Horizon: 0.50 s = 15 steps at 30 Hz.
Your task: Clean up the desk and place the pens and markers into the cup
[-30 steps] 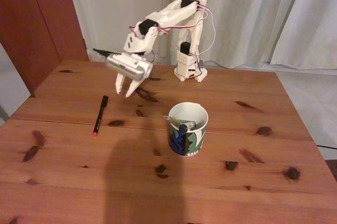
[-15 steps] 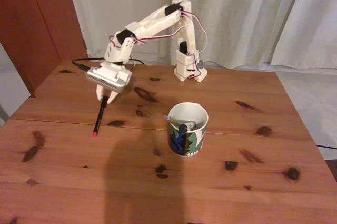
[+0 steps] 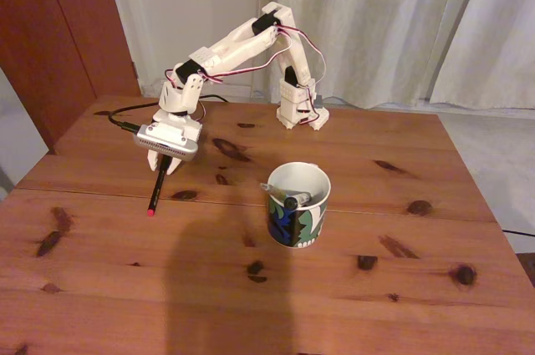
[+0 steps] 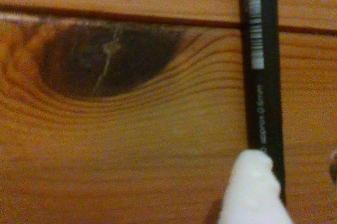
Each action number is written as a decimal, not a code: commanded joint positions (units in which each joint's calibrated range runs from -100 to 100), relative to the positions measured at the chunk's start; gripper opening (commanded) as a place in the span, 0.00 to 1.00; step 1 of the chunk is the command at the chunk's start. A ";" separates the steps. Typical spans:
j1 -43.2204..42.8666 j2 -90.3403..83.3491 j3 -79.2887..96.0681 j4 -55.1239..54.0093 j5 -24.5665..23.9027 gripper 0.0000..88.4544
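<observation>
A black pen with a red end lies on the wooden desk, left of the cup. My gripper is lowered over the pen's far end, jaws slightly open and straddling it. In the wrist view the black pen runs top to bottom on the desk, and one white fingertip rests against its left side; the other finger is out of frame. The patterned white cup stands mid-desk with a black-capped marker leaning inside it.
The arm's base stands at the desk's far edge before pale curtains. A black cable trails from the gripper toward the back left. A dark shadow covers the desk's front.
The gripper has swung left from above the desk's middle and dropped onto the pen's far end. The pen and the cup have not moved.
</observation>
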 commanded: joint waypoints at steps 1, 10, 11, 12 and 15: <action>0.21 0.19 -3.02 0.05 1.48 0.13; 2.22 2.84 -2.66 -0.04 3.94 0.13; 2.30 3.00 -2.66 -0.13 3.99 0.13; 2.46 3.09 -2.66 -0.21 4.36 0.12; 3.34 3.17 -2.66 -0.21 5.35 0.13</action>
